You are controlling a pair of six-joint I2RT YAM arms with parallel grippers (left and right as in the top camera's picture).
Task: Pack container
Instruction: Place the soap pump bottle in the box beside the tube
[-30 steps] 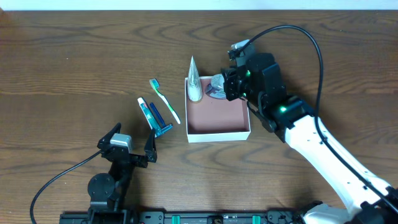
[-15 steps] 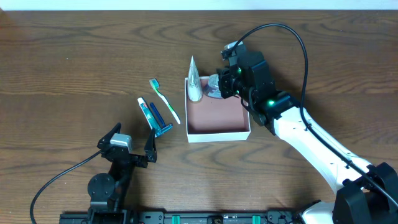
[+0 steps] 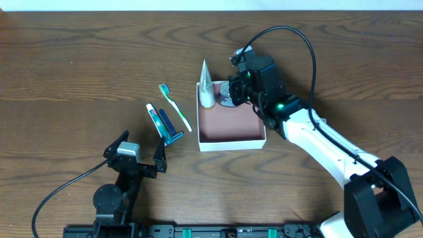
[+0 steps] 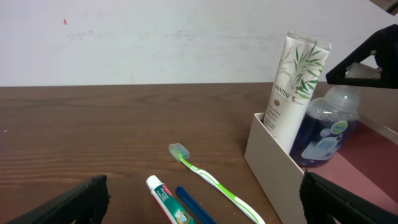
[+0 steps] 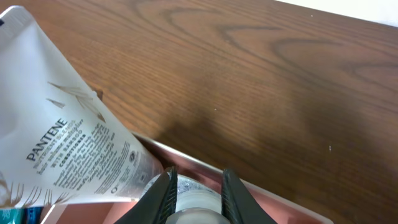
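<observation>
Container (image 3: 231,124) sits near the middle of the dark wood-grain bench (image 3: 79,59), a shade toward 3 o'clock: square, shallow, thin white walls, matte dusty-pink floor. From overhead, a white tube (image 3: 207,84) leans in its 11 o'clock corner, tapering up to a flat crimped end. The right claw (image 3: 238,88) hangs over the 12 o'clock wall, covering most of what it grips.

The left wrist view fills that in. The tube reads Pantene, with a green leaf print on a glossy skin. Just behind it, inside the container, stands a clear rounded bottle (image 4: 326,127) of dark blue liquid, with the black claw at its top. The right wrist view goes closer: both fingers (image 5: 160,196) are pinched against the bottle's white cap, one on either side, so it is closed on it.

Only the overhead and left wrist views catch the loose items clearly. At 9 o'clock of the container, apart from it, lies a slim green-and-white toothbrush (image 3: 175,106). Further out is a small teal-green toothpaste tube (image 3: 154,118) with a blue stick-shaped item (image 3: 169,125) just beside it; what that one is, can't tell.

The left claw (image 3: 140,153) is down at 7 o'clock of the bench, spread wide with nothing between its fingers, clear of the toiletries.
</observation>
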